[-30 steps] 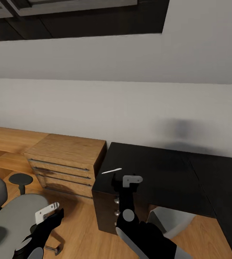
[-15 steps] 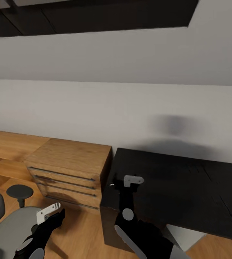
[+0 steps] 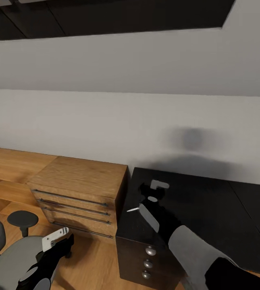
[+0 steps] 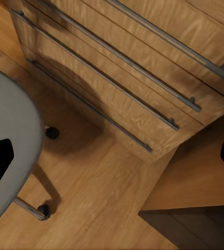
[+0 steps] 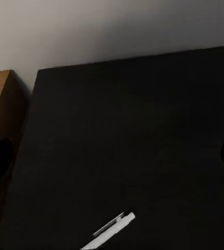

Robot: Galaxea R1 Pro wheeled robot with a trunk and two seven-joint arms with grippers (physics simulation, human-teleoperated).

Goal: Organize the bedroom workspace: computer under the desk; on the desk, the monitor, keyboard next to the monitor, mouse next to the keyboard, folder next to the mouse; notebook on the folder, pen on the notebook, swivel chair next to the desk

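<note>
My right gripper [image 3: 157,189] hangs over the left part of the black rectangular desk [image 3: 210,209], my grey and black forearm reaching in from the lower right of the head view. Its fingers sit wide apart and grip nothing; the wrist view shows their dark tips at both side edges with bare desk top [image 5: 133,146] between them. The thin white pen [image 3: 133,209] lies flat on the desk near its left edge, just beside my right gripper and not touching it. In the right wrist view the pen [image 5: 109,232] slants across the dark surface below the spread fingers.

My left gripper [image 3: 55,238] hangs low over the wooden floor [image 4: 107,203], next to the grey seat of the swivel chair [image 3: 13,253]. Its fingers are spread too, with nothing between them. The left wrist view looks down on the chair seat [image 4: 10,146] and its castors, with the light wooden drawer cabinet [image 4: 138,67] and its long metal handles across from them. The cabinet [image 3: 81,189] stands against the white wall, a narrow gap away from the desk's left side.
</note>
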